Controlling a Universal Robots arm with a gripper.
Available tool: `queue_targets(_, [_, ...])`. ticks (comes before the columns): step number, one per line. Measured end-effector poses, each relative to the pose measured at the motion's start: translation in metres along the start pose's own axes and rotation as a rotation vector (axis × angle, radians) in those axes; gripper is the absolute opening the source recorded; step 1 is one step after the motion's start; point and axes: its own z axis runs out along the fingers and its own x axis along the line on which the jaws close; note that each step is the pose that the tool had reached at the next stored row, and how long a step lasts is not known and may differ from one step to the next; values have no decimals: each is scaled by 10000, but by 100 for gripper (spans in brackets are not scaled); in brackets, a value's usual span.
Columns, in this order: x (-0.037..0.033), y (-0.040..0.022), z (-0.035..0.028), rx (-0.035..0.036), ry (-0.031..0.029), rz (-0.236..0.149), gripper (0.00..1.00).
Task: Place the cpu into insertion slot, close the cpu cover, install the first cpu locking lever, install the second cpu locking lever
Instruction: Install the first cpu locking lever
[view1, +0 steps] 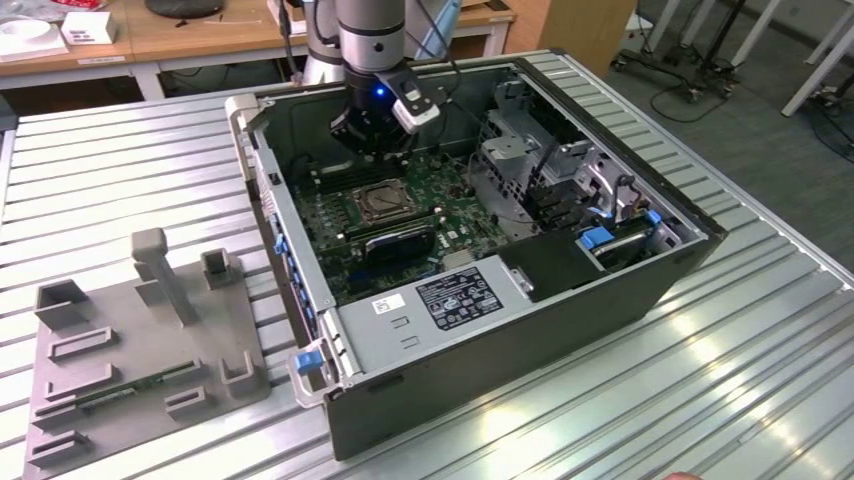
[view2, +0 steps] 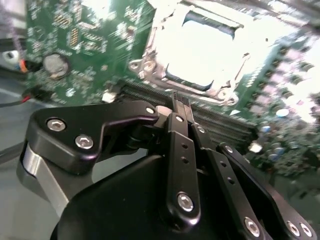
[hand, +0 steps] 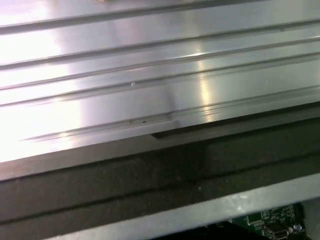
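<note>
Pressed together and holding nothing, the fingers of my black gripper (view2: 181, 102) hang inside the open black computer case (view1: 667, 290), low over the green motherboard (view1: 441, 215). In the second wrist view my fingertips (view2: 180, 100) meet in a narrow point just short of the long dark memory slots (view2: 220, 125), with the small square insertion slot (view2: 202, 50) a little beyond them. Glare washes out the socket's middle in that view, so I cannot tell the silvery-beige cpu from the thin silvery cpu cover (view2: 150, 60) around it. In the exterior view the socket (view1: 376, 203) sits on the board just in front of my gripper (view1: 367, 150). The case lies on a ribbed aluminium table (view1: 120, 170), and a grey plastic fixture tray (view1: 134, 350) rests on the exterior view's left.
</note>
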Motion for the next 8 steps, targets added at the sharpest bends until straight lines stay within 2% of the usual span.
queue_targets(1, [0, 0, 0, 96, 71, -26, 11])
queue_targets(2, [0, 0, 0, 128, 96, -54, 11])
queue_targets(5, [-2, -5, -8, 120, 101, -132, 11])
queue_targets(8, [-6, -17, -35, 71, 103, -165, 11])
